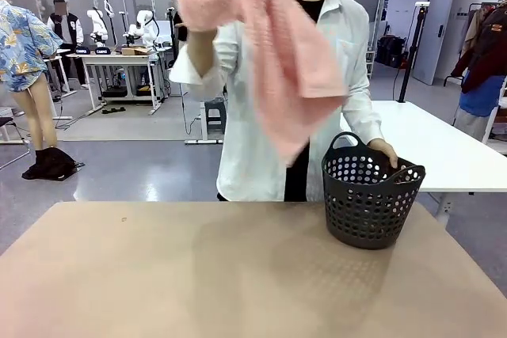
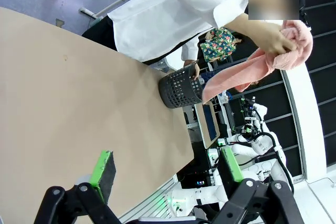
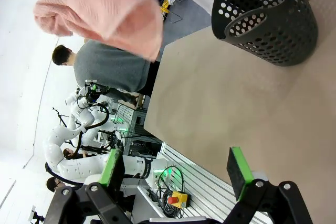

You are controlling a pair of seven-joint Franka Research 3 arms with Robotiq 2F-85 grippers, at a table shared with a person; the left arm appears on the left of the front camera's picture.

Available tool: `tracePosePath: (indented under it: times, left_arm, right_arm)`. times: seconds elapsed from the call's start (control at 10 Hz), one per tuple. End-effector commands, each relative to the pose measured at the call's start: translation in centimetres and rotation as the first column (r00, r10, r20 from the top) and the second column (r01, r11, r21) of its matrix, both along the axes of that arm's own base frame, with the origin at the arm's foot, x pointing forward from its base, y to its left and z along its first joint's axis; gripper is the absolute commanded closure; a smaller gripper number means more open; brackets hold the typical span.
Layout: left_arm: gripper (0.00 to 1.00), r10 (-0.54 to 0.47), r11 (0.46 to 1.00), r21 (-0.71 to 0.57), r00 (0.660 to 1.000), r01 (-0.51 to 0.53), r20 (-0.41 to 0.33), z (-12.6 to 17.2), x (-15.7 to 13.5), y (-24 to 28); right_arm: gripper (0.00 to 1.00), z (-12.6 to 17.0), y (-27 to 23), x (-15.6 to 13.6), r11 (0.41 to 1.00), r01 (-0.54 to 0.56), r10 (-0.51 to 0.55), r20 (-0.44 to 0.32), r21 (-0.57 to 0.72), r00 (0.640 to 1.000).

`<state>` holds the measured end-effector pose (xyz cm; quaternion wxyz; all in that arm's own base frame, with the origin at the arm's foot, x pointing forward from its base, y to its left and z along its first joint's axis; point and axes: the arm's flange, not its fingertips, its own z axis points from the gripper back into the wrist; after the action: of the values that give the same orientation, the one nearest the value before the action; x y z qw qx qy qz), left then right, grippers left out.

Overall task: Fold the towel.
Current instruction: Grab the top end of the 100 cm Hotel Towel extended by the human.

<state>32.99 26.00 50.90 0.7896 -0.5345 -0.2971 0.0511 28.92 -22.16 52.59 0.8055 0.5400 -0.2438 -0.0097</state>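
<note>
The towel (image 1: 269, 45) is hanging in the air over the far edge of the table (image 1: 198, 275). It is bunched at the top in the person's raised hand (image 2: 270, 38) and draping down in front of their white shirt, and its lower corner is dangling to the left of the basket (image 1: 371, 195), with a gap between them. The person is standing at the far side and resting the other hand (image 1: 388, 152) on the basket's far rim. The basket, dark and perforated with loop handles, is sitting upright on the table toward my right side, near the far edge. On the left wrist camera I am seeing the left gripper (image 2: 167, 169) hovering by the table's near edge, its jaws spread wide, the green pads (image 2: 102, 169) well apart and nothing between them. From there the towel is showing as a pink strip trailing from the person's hand down toward the basket. On the right wrist camera the right gripper (image 3: 175, 169) is likewise standing released, pads wide apart and gripping nothing, with the basket sitting well beyond it on the tan surface and the towel hanging in the air farther off. Both grippers are well apart from the towel, which only the person is holding.
</note>
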Motion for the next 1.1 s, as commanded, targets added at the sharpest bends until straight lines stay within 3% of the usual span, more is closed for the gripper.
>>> tracePosePath:
  times: [0.0, 1.0]
  left_arm:
    - [0.0, -0.003, 1.0, -0.016, 1.0, 0.003, 0.0, 0.12, 0.02, 0.01]
    - [0.0, -0.003, 1.0, -0.016, 1.0, 0.003, 0.0, 0.12, 0.02, 0.01]
  right_arm:
    - [0.0, 0.1, -0.01, 0.04, 1.0, -0.005, 0.005, 0.013, 0.01, 1.0]
    - [0.0, 0.1, -0.01, 0.04, 1.0, -0.005, 0.005, 0.013, 0.01, 1.0]
